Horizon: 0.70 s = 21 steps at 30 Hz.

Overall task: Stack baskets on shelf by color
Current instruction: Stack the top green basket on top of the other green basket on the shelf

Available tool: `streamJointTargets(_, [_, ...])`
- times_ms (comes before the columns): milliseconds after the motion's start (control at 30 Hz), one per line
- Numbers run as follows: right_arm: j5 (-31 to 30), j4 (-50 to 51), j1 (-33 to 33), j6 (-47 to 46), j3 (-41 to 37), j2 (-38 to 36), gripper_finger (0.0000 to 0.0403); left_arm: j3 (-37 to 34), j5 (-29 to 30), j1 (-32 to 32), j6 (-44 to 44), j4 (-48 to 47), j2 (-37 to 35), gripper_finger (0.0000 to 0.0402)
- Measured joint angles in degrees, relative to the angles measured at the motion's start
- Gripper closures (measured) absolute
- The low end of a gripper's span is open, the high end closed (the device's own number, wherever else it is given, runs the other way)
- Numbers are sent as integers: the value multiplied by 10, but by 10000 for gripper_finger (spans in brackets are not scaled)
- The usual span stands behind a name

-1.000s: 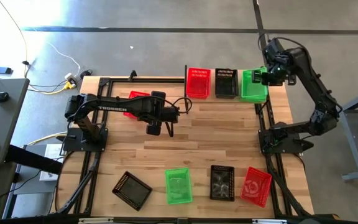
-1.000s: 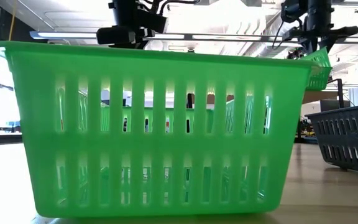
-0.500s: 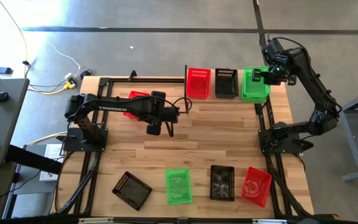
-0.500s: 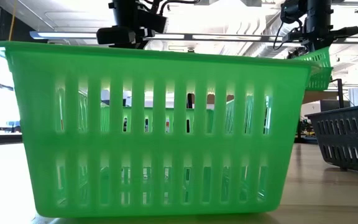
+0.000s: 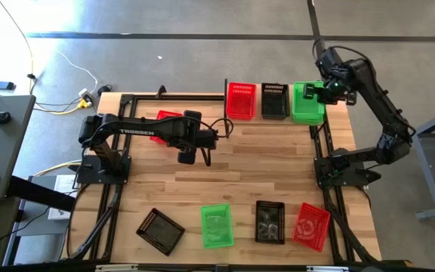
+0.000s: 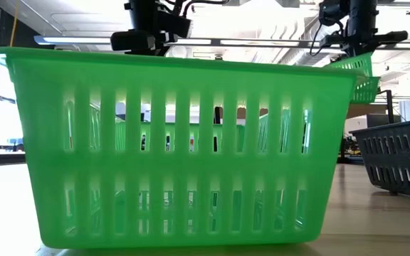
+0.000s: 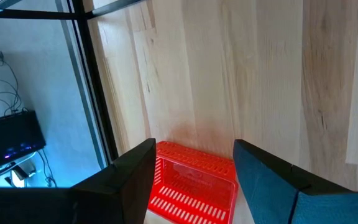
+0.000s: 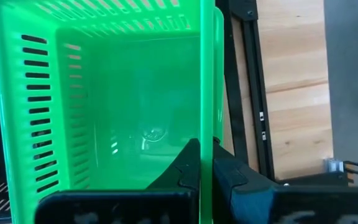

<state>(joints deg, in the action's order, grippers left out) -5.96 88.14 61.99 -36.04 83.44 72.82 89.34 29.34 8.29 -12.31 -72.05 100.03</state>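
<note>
On the shelf (image 5: 259,119) at the table's far edge stand a red basket (image 5: 241,100) and a black basket (image 5: 275,100). At its right end is a green basket (image 5: 306,103), with my right gripper (image 5: 325,92) shut on it. In the low view this basket (image 6: 358,75) shows tilted. My left gripper (image 5: 195,153) hangs open over the table's middle left. Another red basket (image 7: 194,183) lies on the table below its fingers, untouched. My right gripper holds the green basket by the rim of its right-hand long wall (image 8: 207,118). One finger (image 8: 188,165) is inside the basket and the other (image 8: 232,174) outside. The fingers come from above, pointing down. The basket sits tilted; whether its bottom rests on the shelf I cannot tell.
Along the near edge lie a black basket (image 5: 159,229), a green basket (image 5: 217,225), a black basket (image 5: 269,221) and a red basket (image 5: 311,225). The near green basket (image 6: 176,149) fills the low view. Bare planks lie between the shelf and this row.
My right gripper and the green basket at the shelf's right end have shifted a little toward the table's left. The basket's tilted corner stands slightly further left in the low view than before.
</note>
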Motion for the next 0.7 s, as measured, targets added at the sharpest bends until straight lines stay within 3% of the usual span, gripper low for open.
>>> streamJointTargets(400, [0,-1,-7,15,0,0,399,0,0,0,-9,0,0,195])
streamJointTargets(700, [-10,-14,-7,21,0,0,323,0,0,0,-9,0,0,195])
